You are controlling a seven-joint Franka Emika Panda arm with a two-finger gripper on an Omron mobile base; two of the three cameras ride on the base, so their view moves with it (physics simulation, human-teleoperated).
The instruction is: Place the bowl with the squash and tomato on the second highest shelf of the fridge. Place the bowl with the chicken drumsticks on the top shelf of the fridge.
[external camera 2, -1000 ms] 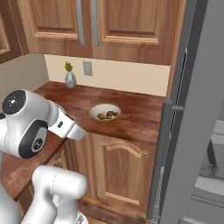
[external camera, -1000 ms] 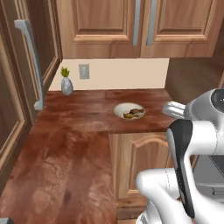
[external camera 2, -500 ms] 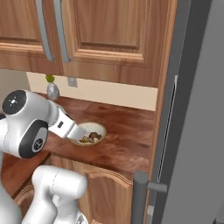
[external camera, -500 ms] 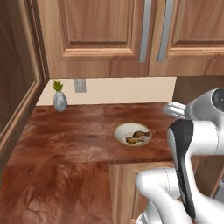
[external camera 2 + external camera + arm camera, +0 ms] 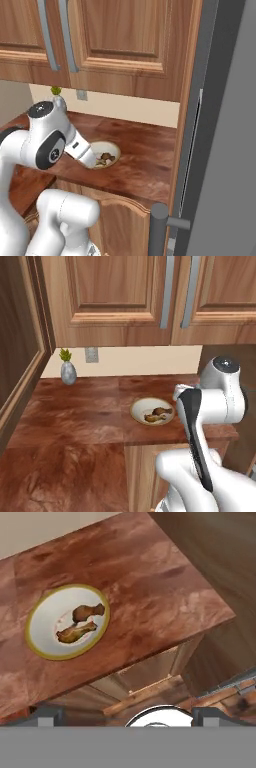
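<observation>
The bowl with the chicken drumsticks [image 5: 152, 411] is a shallow cream dish near the counter's front edge; it also appears as the dish [image 5: 106, 153] partly behind my arm. In the hand view this dish [image 5: 50, 629] lies at upper left with brown chicken drumsticks [image 5: 82, 623] inside. My gripper [image 5: 127, 716] hangs above and in front of the counter edge, apart from the dish, open, with nothing between its fingertips [image 5: 47, 714]. The fridge [image 5: 225, 130] fills the right side as a grey slab. The bowl with the squash and tomato is out of view.
A small grey vase [image 5: 67, 372] with a green sprig stands at the back left by a wall outlet [image 5: 91, 354]. Wooden upper cabinets [image 5: 115, 296] hang over the counter. A grey fridge handle [image 5: 161, 220] juts out low beside my arm.
The whole picture has shifted in both base views, so the camera has moved; the dish now looks larger and nearer. The gripper stays open.
</observation>
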